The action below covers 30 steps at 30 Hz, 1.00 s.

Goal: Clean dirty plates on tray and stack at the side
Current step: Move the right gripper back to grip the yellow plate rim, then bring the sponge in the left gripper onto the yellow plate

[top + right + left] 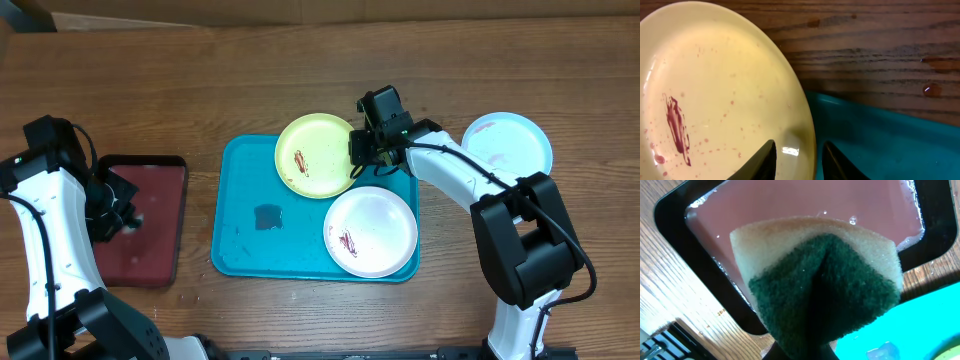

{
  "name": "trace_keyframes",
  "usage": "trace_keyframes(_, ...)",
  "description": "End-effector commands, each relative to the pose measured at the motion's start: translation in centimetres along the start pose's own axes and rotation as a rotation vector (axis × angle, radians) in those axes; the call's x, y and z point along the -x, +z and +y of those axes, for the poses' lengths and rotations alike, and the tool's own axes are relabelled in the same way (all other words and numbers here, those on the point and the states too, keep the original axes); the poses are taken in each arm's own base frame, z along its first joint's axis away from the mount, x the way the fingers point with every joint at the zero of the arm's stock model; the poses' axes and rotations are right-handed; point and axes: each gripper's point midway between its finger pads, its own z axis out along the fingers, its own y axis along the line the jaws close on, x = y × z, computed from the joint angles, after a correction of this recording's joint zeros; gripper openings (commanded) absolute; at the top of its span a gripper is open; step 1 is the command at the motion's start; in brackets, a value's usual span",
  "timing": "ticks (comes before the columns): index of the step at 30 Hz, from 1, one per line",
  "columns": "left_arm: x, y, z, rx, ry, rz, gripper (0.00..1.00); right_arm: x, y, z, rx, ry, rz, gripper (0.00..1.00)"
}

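R gripper [799,151] straddles lime green plate [312,155] rim at back of blue tray [240,255], jaws narrow, prob. to steady it for scrubbing; can't tell if they're biting. L gripper [124,213] pinches sponge [820,285] over red tray [150,255], for wetting I'd guess.

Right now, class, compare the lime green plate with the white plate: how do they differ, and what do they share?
The green plate is lime; the white plate is white. The green plate overhangs the far rim of the tray; the white plate lies in its near right corner. The right gripper straddles the green plate's rim; no gripper is at the white plate. Both are round, with a reddish smear.
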Motion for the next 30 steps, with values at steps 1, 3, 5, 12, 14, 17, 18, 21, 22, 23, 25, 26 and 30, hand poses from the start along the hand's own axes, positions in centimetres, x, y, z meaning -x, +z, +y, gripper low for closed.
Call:
trace_keyframes(1, -0.1, 0.1, -0.2, -0.014, 0.013, 0.011, 0.04, -0.8, 0.8, 0.7, 0.000, -0.015, 0.018, 0.32)
trace_keyframes(3, -0.1, 0.1, -0.2, -0.014, 0.013, 0.012, 0.04, -1.2, 1.3, 0.7, -0.004, -0.019, 0.027, 0.32)
trace_keyframes(5, -0.1, 0.1, -0.2, -0.013, 0.017, 0.012, 0.04, -1.6, 2.0, 0.7, -0.007, -0.022, 0.039, 0.32)
trace_keyframes(12, -0.2, 0.1, -0.4, -0.026, 0.021, 0.019, 0.04, -2.5, 2.4, 1.9, 0.060, 0.003, 0.081, 0.10)
trace_keyframes(14, -0.8, 0.0, -1.7, -0.094, 0.087, 0.048, 0.04, -2.9, 2.3, 2.9, 0.107, 0.013, 0.104, 0.07)
trace_keyframes(17, -2.5, -0.7, -5.2, -0.279, 0.288, 0.099, 0.04, -3.7, 2.2, 4.3, 0.156, 0.034, 0.133, 0.04)
trace_keyframes(18, -3.1, -1.0, -6.2, -0.329, 0.342, 0.110, 0.04, -4.0, 2.1, 4.8, 0.165, 0.041, 0.142, 0.04)
trace_keyframes(21, -4.7, -1.4, -8.1, -0.393, 0.444, 0.134, 0.05, -5.1, 2.0, 6.5, 0.198, 0.076, 0.179, 0.04)
trace_keyframes(22, -5.4, -1.5, -8.7, -0.400, 0.475, 0.140, 0.04, -5.5, 2.0, 7.1, 0.208, 0.081, 0.190, 0.04)
trace_keyframes(23, -6.0, -1.6, -9.2, -0.402, 0.503, 0.145, 0.04, -5.9, 2.0, 7.7, 0.210, 0.090, 0.199, 0.04)
trace_keyframes(25, -7.3, -1.6, -10.2, -0.403, 0.557, 0.157, 0.04, -6.8, 2.0, 8.9, 0.211, 0.114, 0.215, 0.04)
trace_keyframes(26, -8.1, -1.7, -10.7, -0.405, 0.585, 0.161, 0.04, -7.1, 2.0, 9.4, 0.212, 0.133, 0.224, 0.04)
trace_keyframes(30, -10.0, -1.4, -11.9, -0.337, 0.613, 0.146, 0.04, -8.2, 2.3, 9.8, 0.130, 0.221, 0.216, 0.04)
